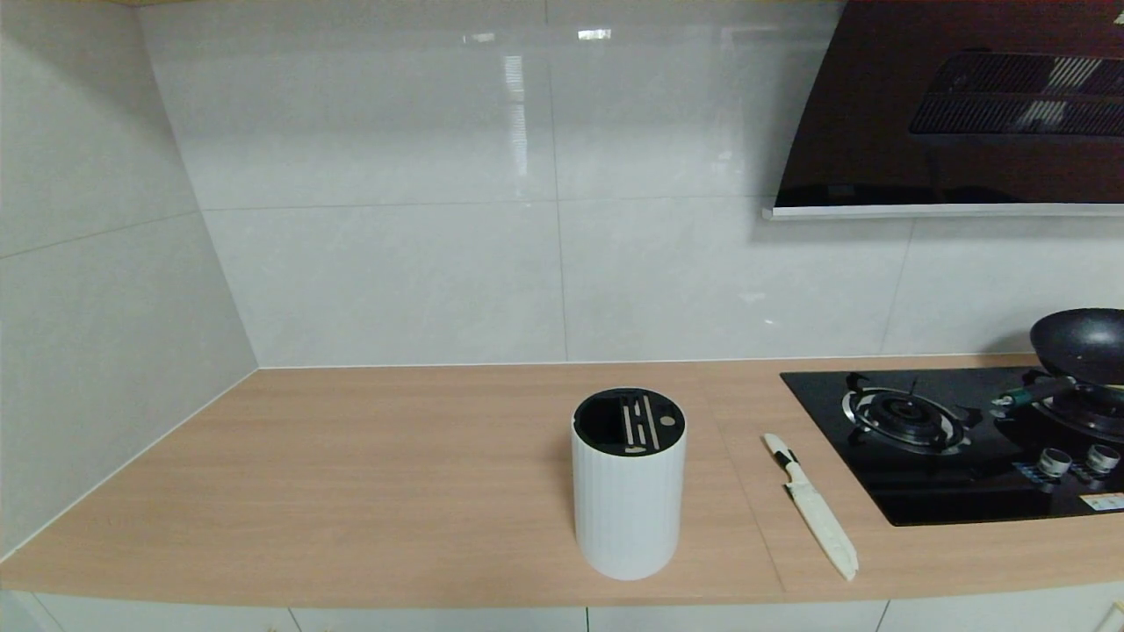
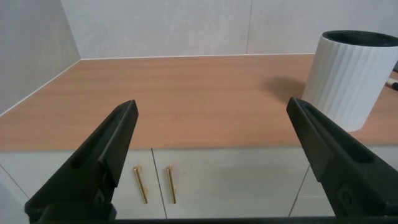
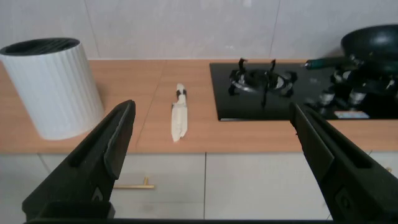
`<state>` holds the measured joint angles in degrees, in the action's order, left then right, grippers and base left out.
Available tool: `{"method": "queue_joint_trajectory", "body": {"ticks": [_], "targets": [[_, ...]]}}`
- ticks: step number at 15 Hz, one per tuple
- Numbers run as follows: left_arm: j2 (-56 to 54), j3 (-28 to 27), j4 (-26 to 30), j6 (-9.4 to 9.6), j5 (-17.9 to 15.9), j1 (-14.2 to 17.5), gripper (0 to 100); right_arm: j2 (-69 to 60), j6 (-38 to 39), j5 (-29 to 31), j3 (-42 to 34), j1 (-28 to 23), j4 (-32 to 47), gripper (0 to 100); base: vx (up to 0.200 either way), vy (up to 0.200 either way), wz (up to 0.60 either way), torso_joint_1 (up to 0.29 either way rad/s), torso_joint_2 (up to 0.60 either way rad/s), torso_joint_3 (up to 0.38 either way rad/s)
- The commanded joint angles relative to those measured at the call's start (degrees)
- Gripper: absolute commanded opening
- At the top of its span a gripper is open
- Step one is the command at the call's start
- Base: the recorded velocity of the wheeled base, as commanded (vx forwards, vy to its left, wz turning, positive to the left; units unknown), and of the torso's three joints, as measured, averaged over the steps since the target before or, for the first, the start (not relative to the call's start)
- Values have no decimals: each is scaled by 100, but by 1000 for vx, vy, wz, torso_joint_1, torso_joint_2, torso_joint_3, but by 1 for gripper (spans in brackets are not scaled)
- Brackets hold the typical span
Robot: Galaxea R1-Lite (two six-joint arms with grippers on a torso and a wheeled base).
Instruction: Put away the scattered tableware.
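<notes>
knife (image 1: 810, 503): cream blade and handle with a black band, lying flat on the wooden counter (image 1: 351, 474) between the knife holder (image 1: 629, 491) and the gas hob (image 1: 922, 478), touching neither
knife holder: white ribbed cylinder, upright, black slotted top, near the counter's front edge
left gripper (image 2: 211, 107): my jaws are spread wide with nothing between them, off the counter's front edge, above white cabinet doors with brass handles (image 2: 155, 184)
right gripper (image 3: 212, 110): my jaws are wide apart and empty, in front of the counter edge, the knife ahead
gas hob: black glass, set into the counter on my right, a black wok (image 1: 1084, 342) on its right-hand burner
extractor hood (image 1: 957, 105): dark, on the tiled wall above the hob
</notes>
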<state>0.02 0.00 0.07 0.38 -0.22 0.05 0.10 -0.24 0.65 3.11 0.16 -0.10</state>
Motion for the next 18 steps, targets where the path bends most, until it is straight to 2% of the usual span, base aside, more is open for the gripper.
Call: {"method": "queue_joint_trajectory", "body": {"ticks": [1,3,6,7,9,10,12,18], "targets": [[-2,0,1,-3,4,4,100,324,297,-161,726,46,54,100,0,0,0,0,0,0],[-2,0,1,-3,4,4,100,1150,297,-443,823,46,45,100,0,0,0,0,0,0],[-2,0,1,-3,4,4,100,3005,297,-1418,1623,63,1,100,0,0,0,0,0,0],[-2,0,1,-3,4,4,100,3655,297,-1541,1922,90,1,100,0,0,0,0,0,0],[-2,0,1,-3,-4,4,100,5062,314,-1568,2502,257,-210,100,0,0,0,0,0,0],[-2,0,1,-3,4,4,100,5211,323,-1568,2546,265,-280,100,0,0,0,0,0,0],[-2,0,1,-3,-4,4,100,6951,314,-1515,2959,397,-1221,100,0,0,0,0,0,0],[-2,0,1,-3,4,4,100,9860,306,-1321,3846,626,-1862,100,0,0,0,0,0,0]]}}
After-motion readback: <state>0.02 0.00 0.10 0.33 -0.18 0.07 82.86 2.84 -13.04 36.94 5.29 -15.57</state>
